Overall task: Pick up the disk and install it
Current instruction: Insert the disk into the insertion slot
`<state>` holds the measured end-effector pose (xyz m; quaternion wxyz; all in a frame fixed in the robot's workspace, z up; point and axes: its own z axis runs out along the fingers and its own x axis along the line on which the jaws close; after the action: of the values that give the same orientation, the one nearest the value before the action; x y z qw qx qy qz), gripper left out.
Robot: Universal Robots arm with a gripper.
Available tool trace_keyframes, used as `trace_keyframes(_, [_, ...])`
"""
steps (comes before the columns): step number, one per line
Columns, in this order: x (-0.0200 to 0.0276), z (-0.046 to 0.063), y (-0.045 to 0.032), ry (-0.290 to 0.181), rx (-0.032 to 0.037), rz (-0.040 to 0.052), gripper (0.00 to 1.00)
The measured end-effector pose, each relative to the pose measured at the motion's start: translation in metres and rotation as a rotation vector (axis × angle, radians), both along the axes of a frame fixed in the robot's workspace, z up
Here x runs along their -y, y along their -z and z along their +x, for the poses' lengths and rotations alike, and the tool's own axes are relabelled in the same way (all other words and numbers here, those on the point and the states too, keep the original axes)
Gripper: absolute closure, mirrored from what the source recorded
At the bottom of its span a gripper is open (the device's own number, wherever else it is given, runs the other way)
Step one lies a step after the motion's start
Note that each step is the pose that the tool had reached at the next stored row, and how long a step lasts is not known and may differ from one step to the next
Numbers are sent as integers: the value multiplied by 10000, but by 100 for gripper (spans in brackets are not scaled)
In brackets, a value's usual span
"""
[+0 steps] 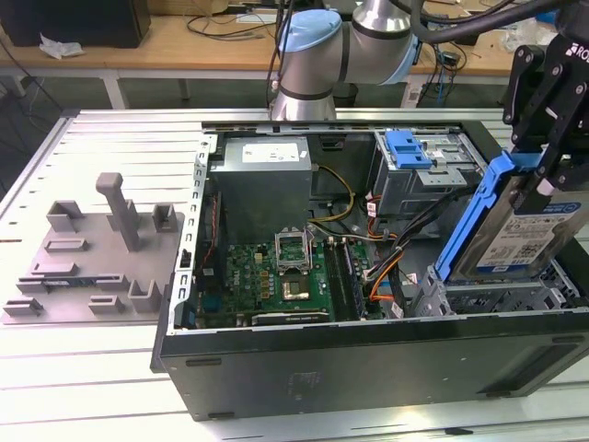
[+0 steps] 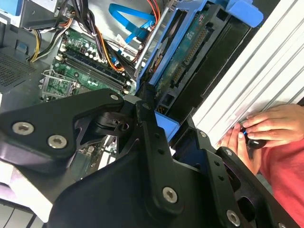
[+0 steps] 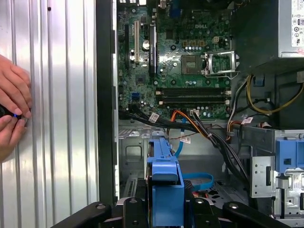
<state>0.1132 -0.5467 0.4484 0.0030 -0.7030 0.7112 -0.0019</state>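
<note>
Disk (image 1: pixel 517 238) is held tilted, in the air, above the drive cage (image 1: pixel 497 296) at the exterior view's right end of the open PC case (image 1: pixel 368 366). Gripper (image 1: pixel 540 180) is clamped tight onto its blue carrier frame. Mobo (image 1: pixel 276 269) is seen well apart, twd the exterior view's left.

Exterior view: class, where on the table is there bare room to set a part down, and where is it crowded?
Bare table lies between the grey tray and the edge nearest the camera, and between the tray and the far edge. Crowded: inside the computer case, with cables and the disk held over it.
</note>
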Motion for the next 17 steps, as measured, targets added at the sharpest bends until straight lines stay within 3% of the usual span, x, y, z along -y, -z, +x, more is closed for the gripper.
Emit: trace_keyframes(17, [1, 0, 117, 0, 0, 1, 63])
